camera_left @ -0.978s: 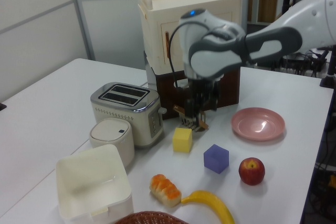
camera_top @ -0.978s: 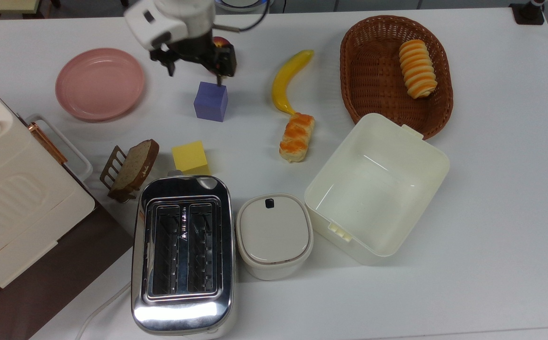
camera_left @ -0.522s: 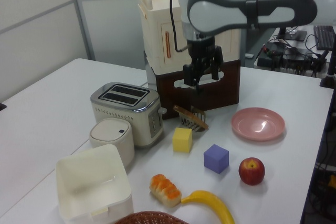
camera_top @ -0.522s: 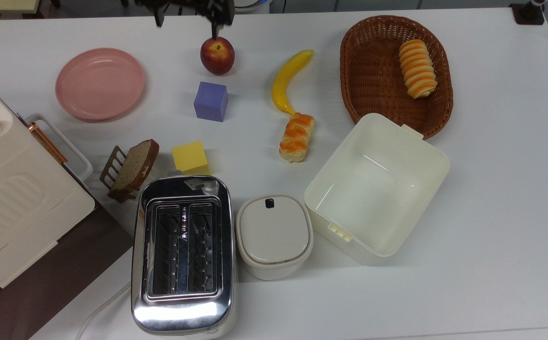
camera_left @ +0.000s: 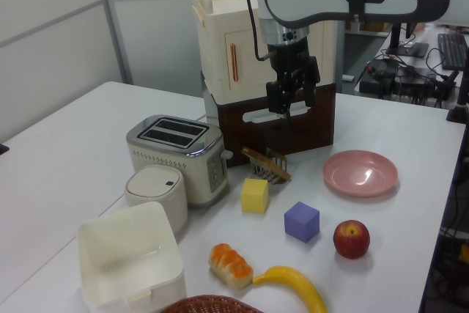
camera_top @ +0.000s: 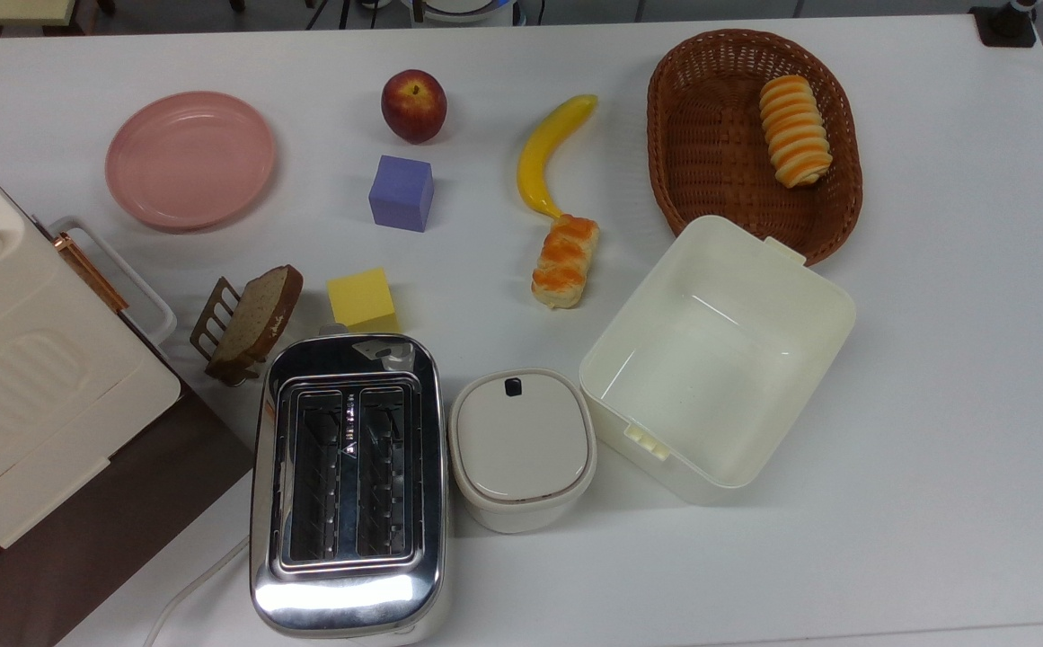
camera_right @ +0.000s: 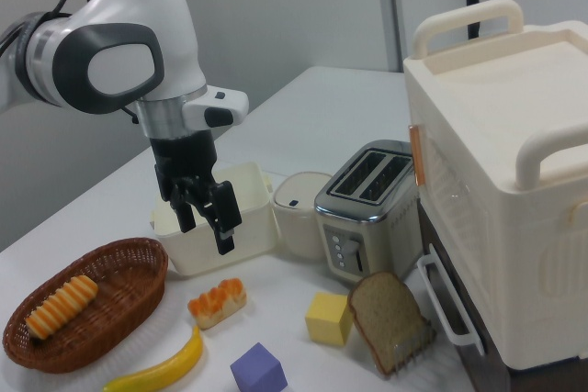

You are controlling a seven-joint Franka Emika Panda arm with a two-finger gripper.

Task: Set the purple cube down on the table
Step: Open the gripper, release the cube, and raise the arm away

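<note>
The purple cube is sitting flat on the white surface, at 6 o'clock from the apple in the top view, suggesting placement is done. The claw is hanging well above, fingers apart, gripping nothing.

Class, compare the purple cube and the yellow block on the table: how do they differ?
The purple cube is lavender; the yellow block is yellow. The purple cube sits near the apple; the yellow block sits beside the toaster. Both rest on the table, ungripped.
</note>
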